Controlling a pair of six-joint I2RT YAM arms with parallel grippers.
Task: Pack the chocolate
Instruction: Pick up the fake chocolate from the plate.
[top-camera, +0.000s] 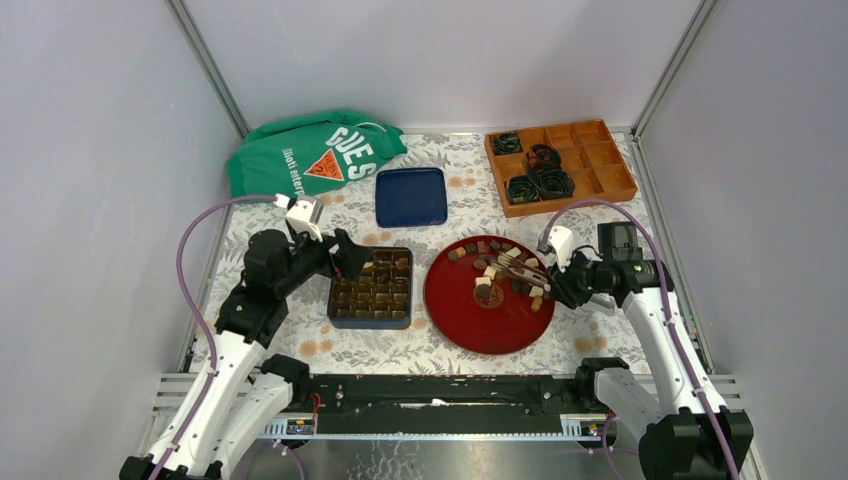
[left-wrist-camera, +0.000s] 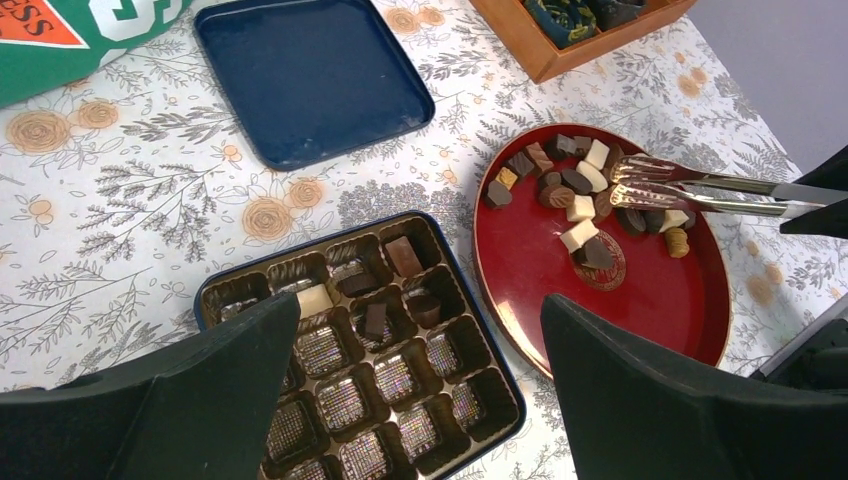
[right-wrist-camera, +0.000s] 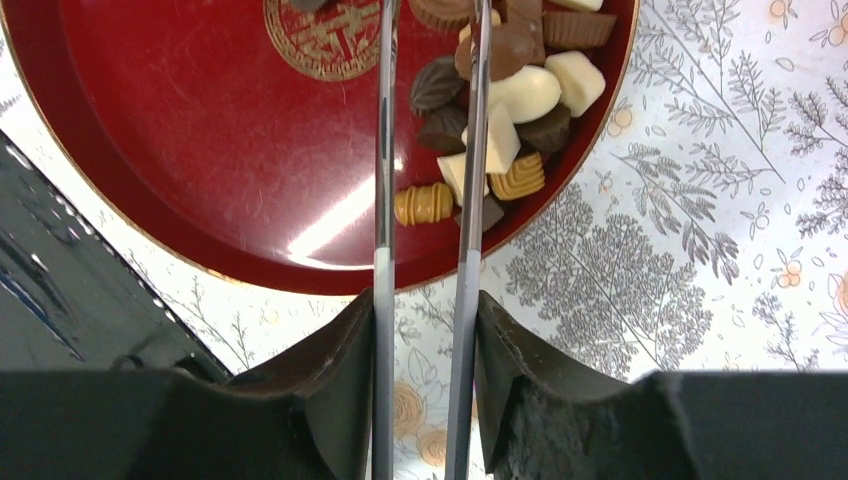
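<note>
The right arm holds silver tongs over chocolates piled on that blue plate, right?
Not quite. The chocolates lie on the red plate, not a blue one, as the left wrist view shows. The right arm's fingers do hold silver tongs over them.

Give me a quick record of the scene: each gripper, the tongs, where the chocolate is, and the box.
left gripper: open, above the box
right gripper: shut on the tongs
tongs: tips over the chocolate on the red plate
chocolate: most on the plate, a few pieces in the box
box: most cells empty
lid: off, lying beyond the box
</note>
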